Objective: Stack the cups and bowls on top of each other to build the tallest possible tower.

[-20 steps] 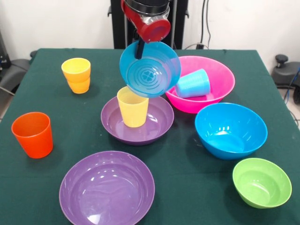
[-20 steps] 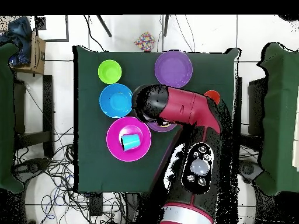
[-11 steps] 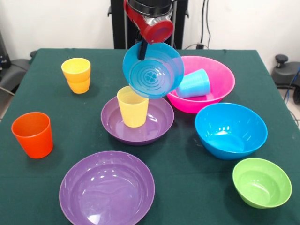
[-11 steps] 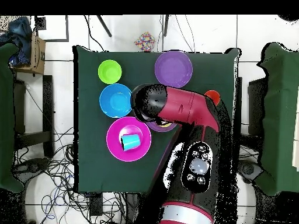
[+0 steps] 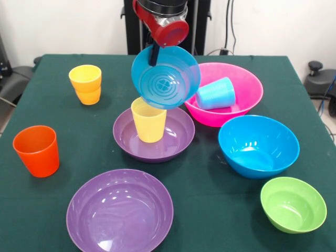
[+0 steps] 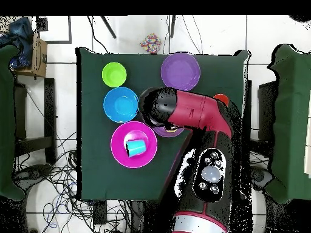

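The gripper (image 5: 154,55) pinched the far rim of the small blue bowl (image 5: 166,77), which hung tilted in the air with its ribbed inside turned toward the front camera, above the pale yellow cup (image 5: 148,119) and just in front of the big pink bowl (image 5: 224,93). That cup stood upright inside the far purple bowl (image 5: 154,134) at the middle of the bench (image 5: 220,210), so the step in hand looked like carrying the small bowl to cap the cup and raise the tower. The next move would call for levelling or inverting the bowl, centring it over the cup's mouth, then lowering gently, since a narrow cup would tip under an off-centre load. The light blue cup (image 5: 216,94) lay on its side in the pink bowl; the big blue bowl (image 5: 258,146) and the small green bowl (image 5: 293,203) sat apart toward one side, the near purple bowl (image 5: 119,211) empty in front. The orange cup (image 5: 36,150) stood alone, and the two amber-yellow cups (image 5: 86,83) were nested near the far corner. In the overhead view the arm (image 6: 188,112) covered the held bowl and the cup beneath it. No brand, label or writing could be read on anything
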